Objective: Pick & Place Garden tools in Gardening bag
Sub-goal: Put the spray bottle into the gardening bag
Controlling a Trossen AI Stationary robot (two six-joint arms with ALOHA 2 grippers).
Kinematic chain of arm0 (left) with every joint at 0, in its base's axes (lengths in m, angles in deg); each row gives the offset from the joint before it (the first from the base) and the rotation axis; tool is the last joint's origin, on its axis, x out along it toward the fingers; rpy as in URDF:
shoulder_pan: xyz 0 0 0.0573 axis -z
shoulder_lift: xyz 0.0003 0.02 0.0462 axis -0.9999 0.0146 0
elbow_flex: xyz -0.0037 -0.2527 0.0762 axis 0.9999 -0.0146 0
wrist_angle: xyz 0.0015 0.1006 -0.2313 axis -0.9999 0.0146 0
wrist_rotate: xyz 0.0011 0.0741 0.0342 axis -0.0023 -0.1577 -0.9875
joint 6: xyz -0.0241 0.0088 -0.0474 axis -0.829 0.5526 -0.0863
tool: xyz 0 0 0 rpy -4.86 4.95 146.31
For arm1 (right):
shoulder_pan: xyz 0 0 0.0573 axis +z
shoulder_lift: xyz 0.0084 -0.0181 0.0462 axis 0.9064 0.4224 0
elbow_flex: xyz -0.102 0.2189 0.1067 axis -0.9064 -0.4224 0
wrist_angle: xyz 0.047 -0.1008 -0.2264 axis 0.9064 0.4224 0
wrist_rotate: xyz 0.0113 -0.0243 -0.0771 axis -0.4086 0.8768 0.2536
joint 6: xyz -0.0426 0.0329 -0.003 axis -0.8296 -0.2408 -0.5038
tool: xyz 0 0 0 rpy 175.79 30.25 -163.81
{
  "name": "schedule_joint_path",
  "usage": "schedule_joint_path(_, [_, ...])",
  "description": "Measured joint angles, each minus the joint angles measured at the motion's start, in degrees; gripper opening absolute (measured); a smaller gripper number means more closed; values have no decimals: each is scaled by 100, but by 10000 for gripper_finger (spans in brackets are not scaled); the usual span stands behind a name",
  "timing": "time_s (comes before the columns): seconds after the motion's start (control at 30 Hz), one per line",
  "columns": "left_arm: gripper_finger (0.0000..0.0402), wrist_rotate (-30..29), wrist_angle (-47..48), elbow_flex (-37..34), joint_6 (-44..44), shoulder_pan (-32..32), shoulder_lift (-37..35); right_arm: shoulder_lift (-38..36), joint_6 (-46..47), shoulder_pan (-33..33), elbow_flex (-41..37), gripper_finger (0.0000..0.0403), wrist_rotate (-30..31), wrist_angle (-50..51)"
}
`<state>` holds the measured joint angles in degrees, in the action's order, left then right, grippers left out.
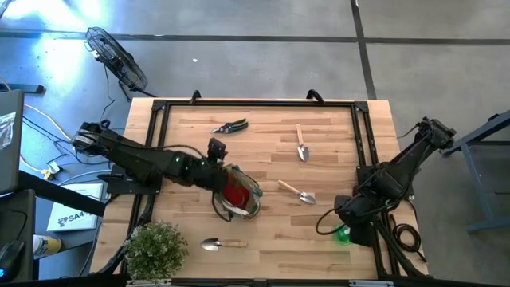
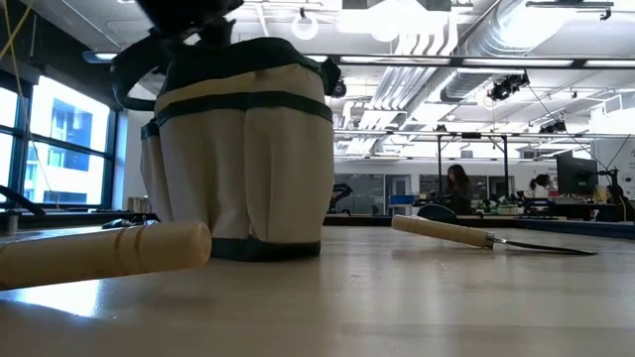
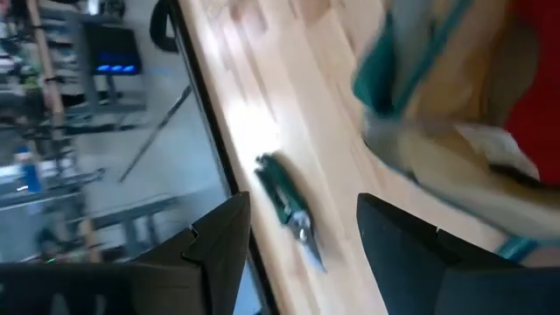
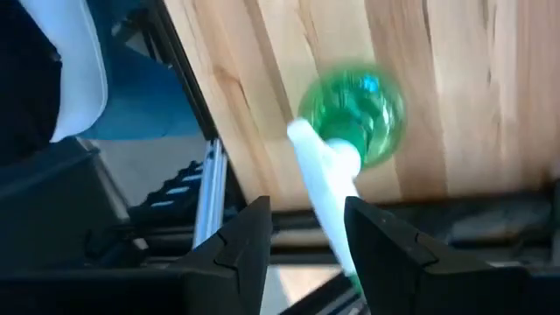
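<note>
Trowel handle [image 2: 99, 253] fills the nearest corner of my low view, lying on the wooden table [image 1: 263, 135]; from above I see this trowel [image 1: 222, 244] at the near edge, just beside the bushy potted plant [image 1: 156, 249]. Behind it stands the gardening bag [image 1: 239, 193], upright, tan with dark trim, with something red inside its mouth. My left gripper [image 1: 217, 150] hangs over the table just beyond the bag, its fingers [image 3: 219, 241] parted with nothing between them; past them the wrist camera shows the green-handled pruning shears [image 3: 289, 208] lying flat on the boards. To the right of the bag a second trowel [image 1: 297, 192] lies at a slant, apart from the bag. At the near right corner my right gripper [image 1: 328, 218] hangs well above the table, jaws half apart around the white neck of a green-and-white spray bottle [image 4: 343, 140], though I cannot tell whether the fingers [image 4: 241, 241] touch it. Farther back, a third trowel [image 1: 302, 145] lies right of centre, and the shears [image 1: 230, 126] rest near the far rail.
</note>
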<state>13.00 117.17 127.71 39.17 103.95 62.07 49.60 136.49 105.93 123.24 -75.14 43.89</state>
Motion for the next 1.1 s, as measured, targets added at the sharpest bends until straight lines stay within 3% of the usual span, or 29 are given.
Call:
schedule_joint_path(0.3, [203, 1030, -314, 356, -295, -668, 0, 2, -762, 270, -1, 138, 271, 505])
schedule_joint_path(0.57, [203, 1002, -586, 366, -295, -860, 0, 68, -1242, 553, -1, 138, 491, 515])
schedule_joint_path(0.9, [203, 1021, -692, 366, -269, -920, 0, 707, -1552, 727, -1, 138, 412, 508])
schedule_joint_path(1.1, [203, 1349, -694, 366, -257, -916, 0, 1074, -1649, 722, -1, 138, 701, 499])
